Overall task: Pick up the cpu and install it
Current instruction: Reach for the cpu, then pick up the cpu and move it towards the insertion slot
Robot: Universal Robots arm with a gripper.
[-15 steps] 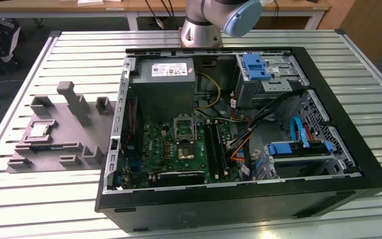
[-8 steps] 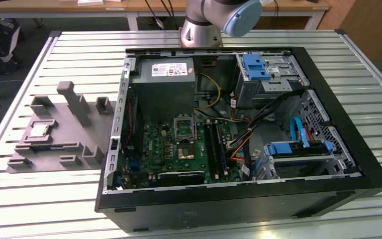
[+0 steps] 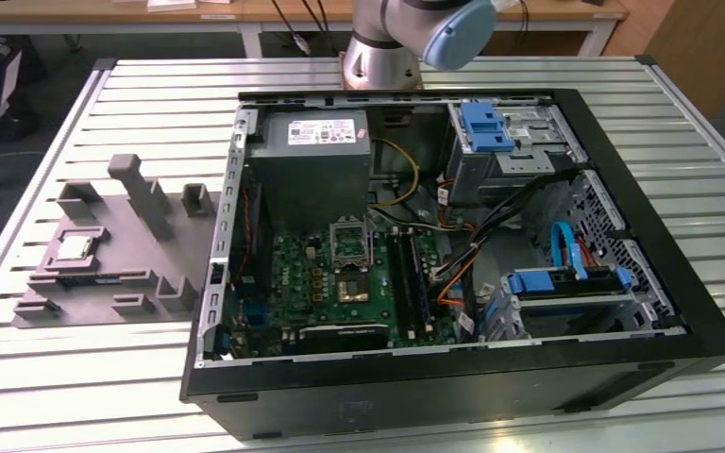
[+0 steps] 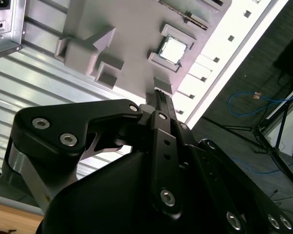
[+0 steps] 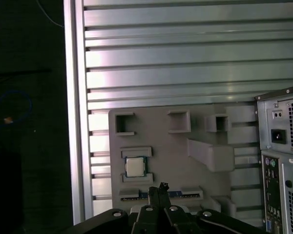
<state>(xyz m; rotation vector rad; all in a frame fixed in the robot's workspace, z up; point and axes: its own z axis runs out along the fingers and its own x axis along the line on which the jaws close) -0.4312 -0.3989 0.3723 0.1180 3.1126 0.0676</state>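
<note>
The cpu (image 3: 75,247) is a small silvery square chip lying flat in a holder of the grey tray (image 3: 117,269), at the exterior view's left beside the open computer case (image 3: 463,377). Both wrist views look down on the cpu (image 4: 172,49) (image 5: 136,166), held between two grey blocks of the tray (image 4: 132,29) (image 5: 171,146). My gripper (image 5: 161,186) (image 4: 162,93) hangs well above the tray, clear of the chip. Its black fingers are shut together with nothing between them. Inside the case, the green motherboard (image 3: 318,283) has a metal-framed socket (image 3: 350,243).
The case holds a grey power supply (image 3: 318,160), blue drive brackets (image 3: 486,127), and bundles of cables (image 3: 501,226). The arm's base (image 3: 395,33) stands behind the case. Everything rests on a slatted metal table (image 3: 148,94) whose edge (image 5: 75,122) runs close to the tray.
</note>
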